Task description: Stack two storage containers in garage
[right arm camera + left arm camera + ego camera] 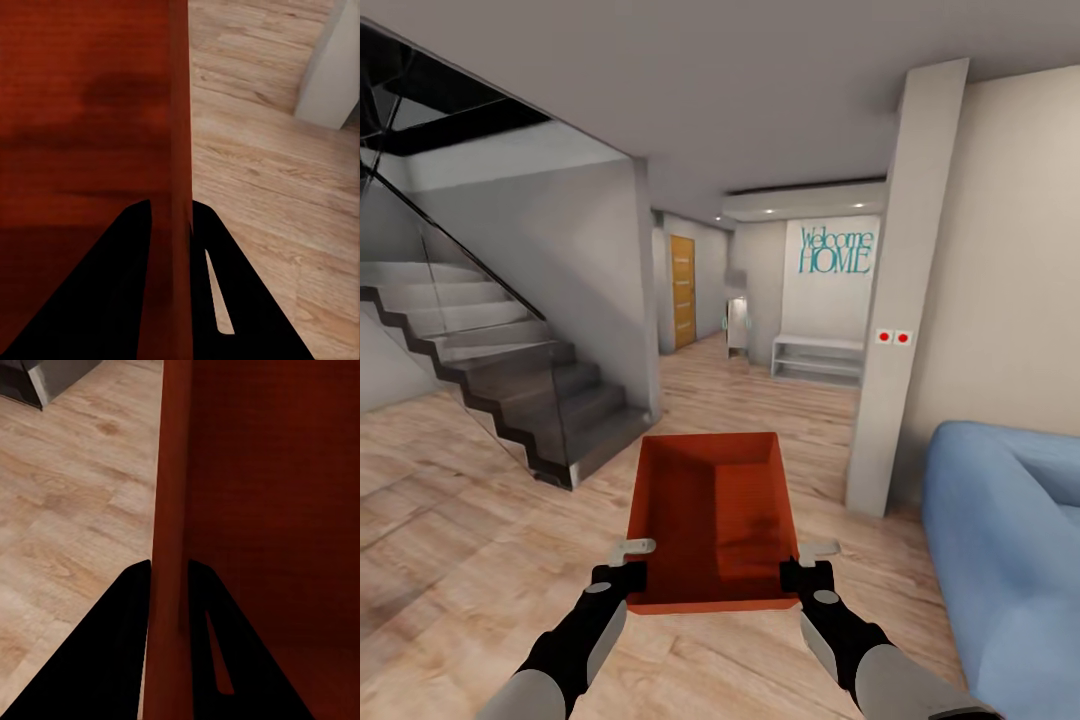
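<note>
Light wood plank floor (450, 520), dark stairs (510, 390) w/ glass rail at left, blue sofa (1010, 540) at right. "Welcome HOME" (837, 250) in teal on far white wall. Orange-red storage container (712, 515) carried in front, above floor. Left hand (622, 565) clamped on its left wall, right hand (810, 565) clamped on right wall.

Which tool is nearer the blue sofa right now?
Right. The right tool grips the container's wall on the blue sofa's side; the left tool grips the opposite wall, toward the stairs.
</note>
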### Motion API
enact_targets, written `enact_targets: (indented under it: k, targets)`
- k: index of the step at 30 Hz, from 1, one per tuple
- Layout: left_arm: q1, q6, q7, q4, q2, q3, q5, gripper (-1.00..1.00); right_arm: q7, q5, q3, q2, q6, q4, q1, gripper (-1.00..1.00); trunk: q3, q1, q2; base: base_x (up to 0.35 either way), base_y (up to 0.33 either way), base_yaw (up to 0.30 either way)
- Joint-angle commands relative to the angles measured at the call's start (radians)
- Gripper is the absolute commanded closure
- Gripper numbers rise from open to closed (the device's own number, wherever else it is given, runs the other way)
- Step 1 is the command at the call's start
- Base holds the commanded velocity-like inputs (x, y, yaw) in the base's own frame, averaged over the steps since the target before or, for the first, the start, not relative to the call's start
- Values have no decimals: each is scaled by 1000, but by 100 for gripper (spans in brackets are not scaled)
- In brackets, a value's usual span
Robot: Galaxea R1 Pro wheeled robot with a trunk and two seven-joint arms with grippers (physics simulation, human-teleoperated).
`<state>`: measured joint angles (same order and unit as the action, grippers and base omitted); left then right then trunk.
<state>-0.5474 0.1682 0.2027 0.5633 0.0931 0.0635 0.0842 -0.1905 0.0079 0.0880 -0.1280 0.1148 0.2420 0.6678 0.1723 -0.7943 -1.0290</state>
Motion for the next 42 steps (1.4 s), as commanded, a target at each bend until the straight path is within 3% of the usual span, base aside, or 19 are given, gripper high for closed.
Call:
enact_targets:
  k: [1, 17, 42]
  targets:
    - [0, -26, 12, 4, 0, -2, -12, 100, -83, -26, -39, -1, 3, -3, 1, 100, 1, -1, -1, 322, 0, 0]
    - [0, -26, 12, 4, -1, -2, -12, 100, -83, -27, -39, -1, 0, -4, 1, 100, 1, -1, -1, 323, 0, -126]
    - [0, -26, 12, 4, -1, -2, -12, 100, -84, -28, -39, -1, 2, -4, 1, 100, 1, -1, -1, 323, 0, -3]
